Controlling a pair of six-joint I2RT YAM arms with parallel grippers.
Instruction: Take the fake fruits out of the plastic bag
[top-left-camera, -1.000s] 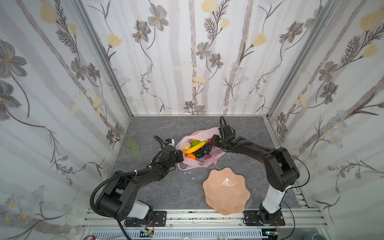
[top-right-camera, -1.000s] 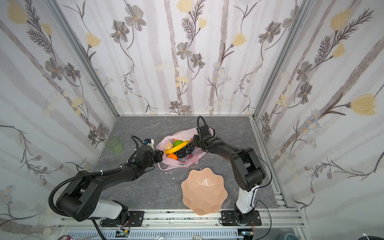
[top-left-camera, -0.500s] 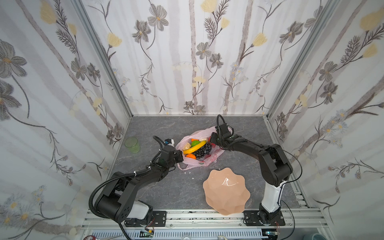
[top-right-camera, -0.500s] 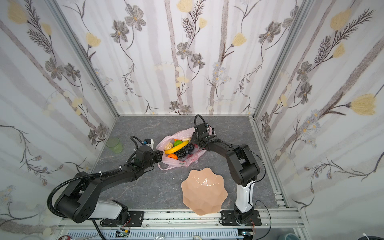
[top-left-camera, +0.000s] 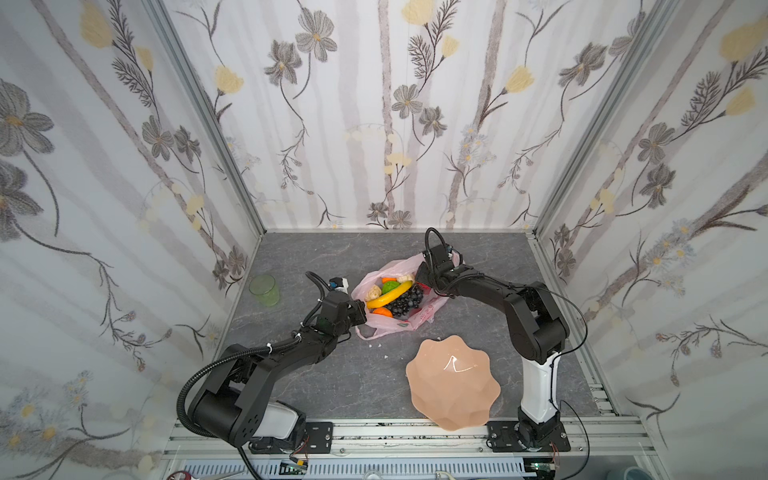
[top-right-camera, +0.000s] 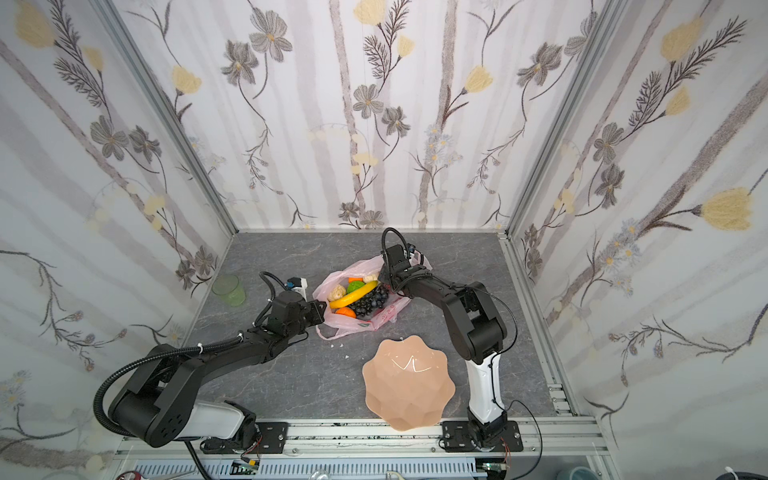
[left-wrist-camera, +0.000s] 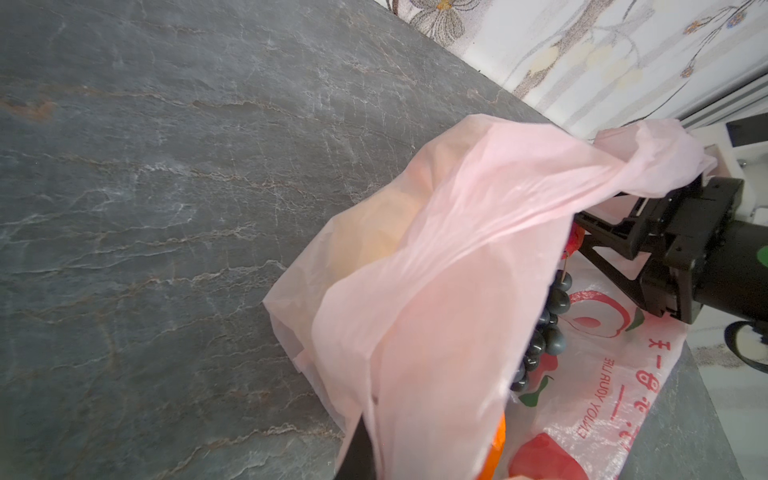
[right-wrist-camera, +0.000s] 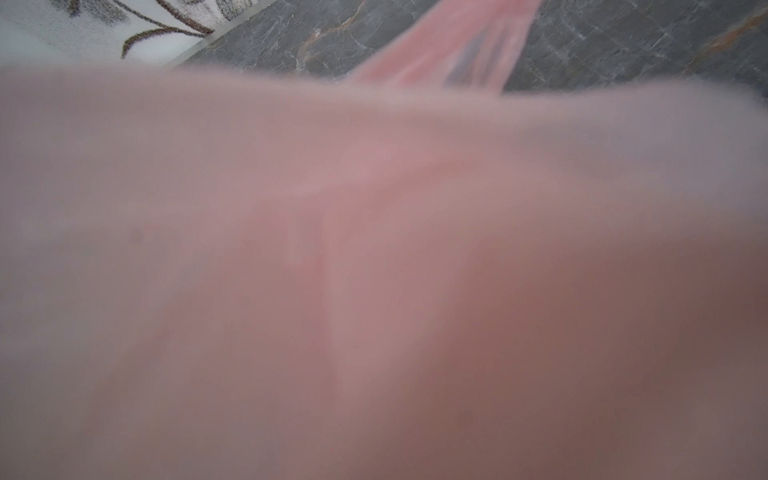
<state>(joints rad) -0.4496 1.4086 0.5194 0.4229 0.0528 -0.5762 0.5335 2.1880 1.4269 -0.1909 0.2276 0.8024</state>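
The pink plastic bag (top-left-camera: 419, 316) (top-right-camera: 382, 316) lies open mid-table. Inside lie fake fruits: a yellow banana (top-left-camera: 390, 293) (top-right-camera: 354, 294), dark grapes (top-left-camera: 405, 301) (left-wrist-camera: 548, 328), an orange (top-left-camera: 383, 311), a green fruit (top-left-camera: 390, 286) and a beige pear (top-left-camera: 374, 292). My left gripper (top-left-camera: 360, 318) (top-right-camera: 322, 309) is shut on the bag's near-left rim, and plastic drapes over its dark finger (left-wrist-camera: 356, 455). My right gripper (top-left-camera: 422, 276) (left-wrist-camera: 578, 233) stands open inside the bag's far-right rim, with something red at its tips. Pink plastic blurs most of the right wrist view.
A peach wavy-edged plate (top-left-camera: 453, 382) (top-right-camera: 409, 382) sits at the front right, close to the right arm's base. A green translucent cup (top-left-camera: 264, 290) (top-right-camera: 228, 290) stands by the left wall. Small white crumbs (top-left-camera: 376, 344) lie in front of the bag.
The right gripper has shifted slightly to the left at the bag's far rim, and its jaws have spread wider. The left gripper and the bag's near rim have not moved.
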